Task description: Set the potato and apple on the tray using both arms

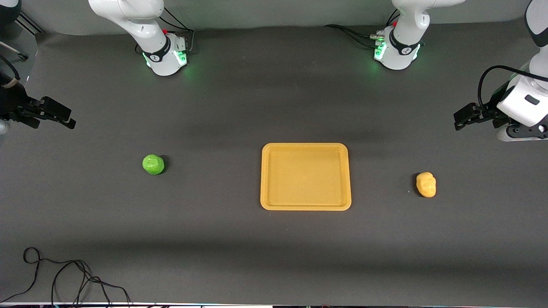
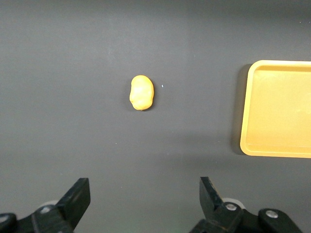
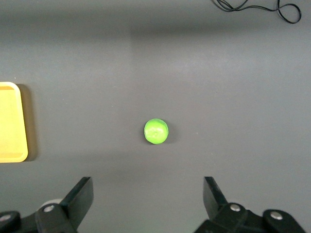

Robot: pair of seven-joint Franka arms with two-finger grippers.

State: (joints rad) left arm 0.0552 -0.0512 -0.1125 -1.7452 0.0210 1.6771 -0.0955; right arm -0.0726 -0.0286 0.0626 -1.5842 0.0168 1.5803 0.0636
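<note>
The mustard-yellow tray (image 1: 305,176) lies empty mid-table; its edge shows in the left wrist view (image 2: 279,108) and the right wrist view (image 3: 12,122). The yellow-orange potato (image 1: 426,184) lies toward the left arm's end, apart from the tray, also in the left wrist view (image 2: 141,92). The green apple (image 1: 153,164) lies toward the right arm's end, also in the right wrist view (image 3: 156,131). My left gripper (image 1: 460,119) (image 2: 144,194) is open and empty, up over the table's end near the potato. My right gripper (image 1: 64,117) (image 3: 147,194) is open and empty, up over the table's end near the apple.
A loose black cable (image 1: 64,278) lies on the dark table near the front camera at the right arm's end; it also shows in the right wrist view (image 3: 257,7). Both arm bases (image 1: 165,55) (image 1: 396,51) stand along the table's robot edge.
</note>
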